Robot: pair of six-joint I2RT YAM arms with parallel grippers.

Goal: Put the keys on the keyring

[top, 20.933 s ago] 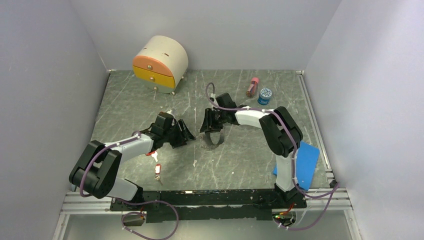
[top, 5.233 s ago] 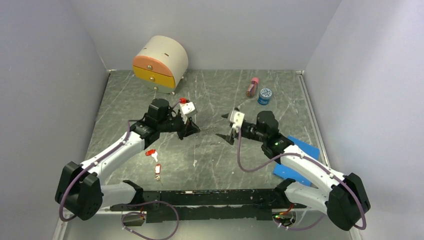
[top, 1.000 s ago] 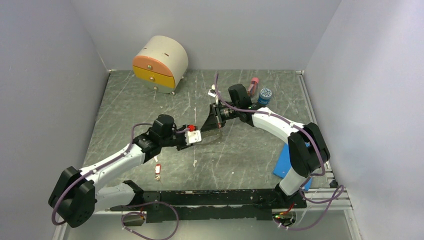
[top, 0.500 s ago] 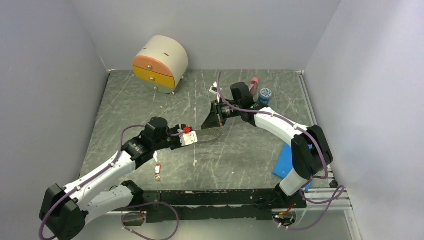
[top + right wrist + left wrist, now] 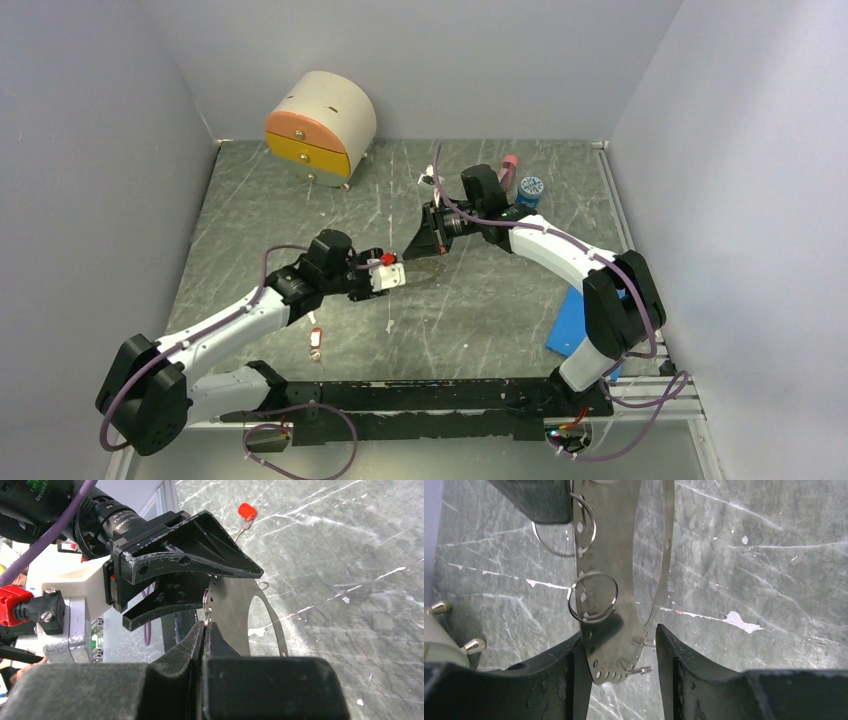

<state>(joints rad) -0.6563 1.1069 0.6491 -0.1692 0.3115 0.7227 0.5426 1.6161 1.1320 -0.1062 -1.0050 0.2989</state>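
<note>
The keyring [image 5: 609,555] is a thin metal hoop with a row of holes, and small split rings [image 5: 594,597] hang from it. It is held above the table mid-scene [image 5: 425,270]. My right gripper [image 5: 205,625] is shut on its edge, pinching at a small ring [image 5: 415,250]. My left gripper [image 5: 619,632] is open, its jaws on either side of the hoop's lower end [image 5: 402,272]. One key with a red tag [image 5: 316,342] lies on the table near the left arm. Another red-tagged key [image 5: 245,511] lies on the table beyond the hoop.
A cream domed drawer box [image 5: 320,125] stands at the back left, its brass feet [image 5: 474,644] close by. A pink bottle [image 5: 506,172] and a blue-lidded jar [image 5: 530,190] stand at the back right. A blue pad [image 5: 572,320] lies by the right arm's base.
My left gripper pulled back slightly, then returned toward the hoop, and its jaws have narrowed. The right gripper has closed on the hoop and moved up.
</note>
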